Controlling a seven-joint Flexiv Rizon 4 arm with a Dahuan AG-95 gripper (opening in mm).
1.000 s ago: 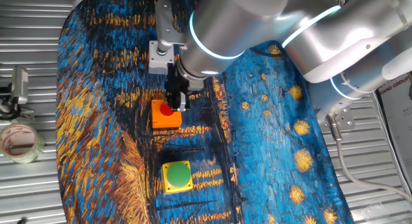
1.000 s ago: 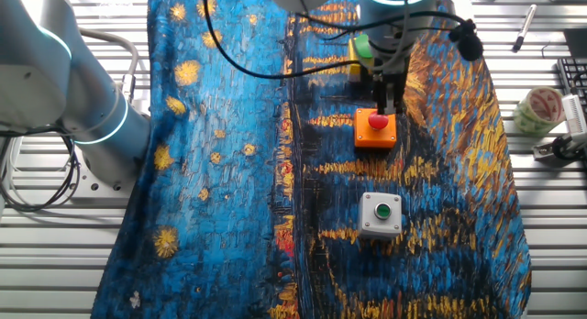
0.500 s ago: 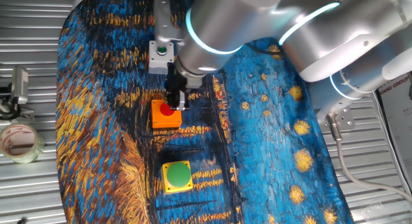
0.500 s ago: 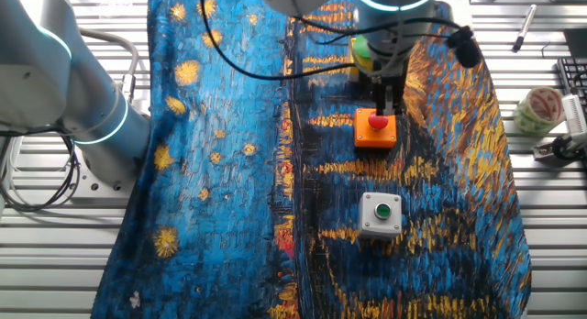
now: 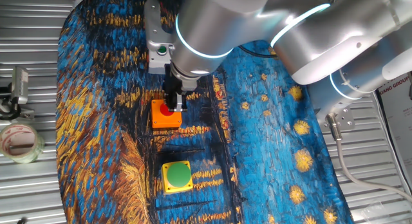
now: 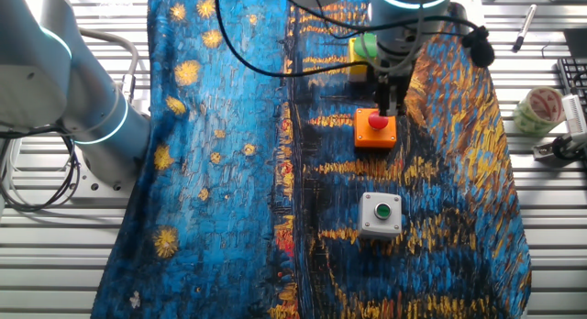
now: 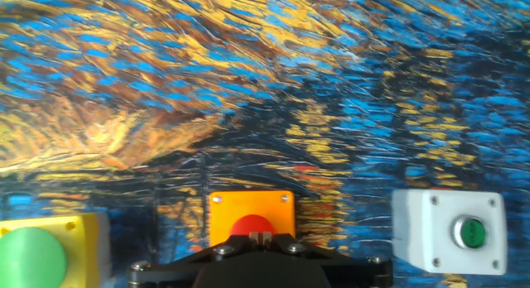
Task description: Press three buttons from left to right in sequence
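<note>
Red button (image 6: 376,121) on orange box (image 5: 166,117) — end effector (image 5: 172,107) tip hovering above it.

Printed cloth (image 5: 270,121) matt, wrinkled; button boxes (image 7: 447,230) smooth plastic; arm (image 5: 335,37) glossy metal.

The worktop (image 5: 26,198) is ribbed grey metal, slatted all across. Over its middle lies a cloth (image 5: 270,153) printed in swirling blue and gold, like a painted night sky with yellow stars. A roll of tape (image 5: 19,141) sits on the bare metal beside the cloth. A pen (image 6: 526,26) lies near the far edge.
</note>
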